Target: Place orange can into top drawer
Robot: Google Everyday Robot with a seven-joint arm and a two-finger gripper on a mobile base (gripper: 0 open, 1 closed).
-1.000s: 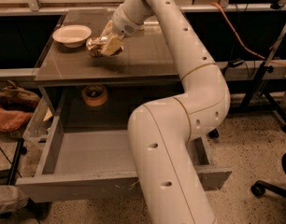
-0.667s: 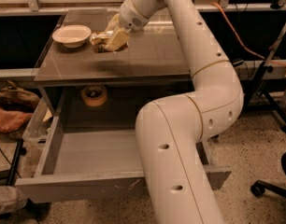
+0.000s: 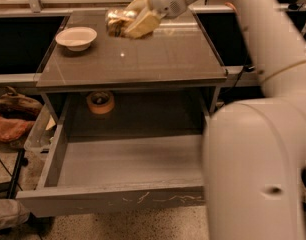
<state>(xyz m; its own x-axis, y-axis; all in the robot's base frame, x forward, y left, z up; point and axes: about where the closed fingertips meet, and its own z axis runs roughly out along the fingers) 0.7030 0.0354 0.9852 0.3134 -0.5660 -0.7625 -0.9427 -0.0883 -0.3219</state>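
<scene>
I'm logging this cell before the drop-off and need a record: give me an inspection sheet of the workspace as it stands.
Surface: glossy brown table top, one bowl on it.
Job's things: orange can held above the table top's rear; top drawer pulled open, can not yet inside.
Clutter: white bowl on the table top, left; tape roll in the back left of the drawer.
Grippers: gripper shut on the orange can, above the table top.
Cables: thin dark line on the floor far left, possibly a cable.
Surroundings: orange-red bag and clear bin left of the drawer.
</scene>
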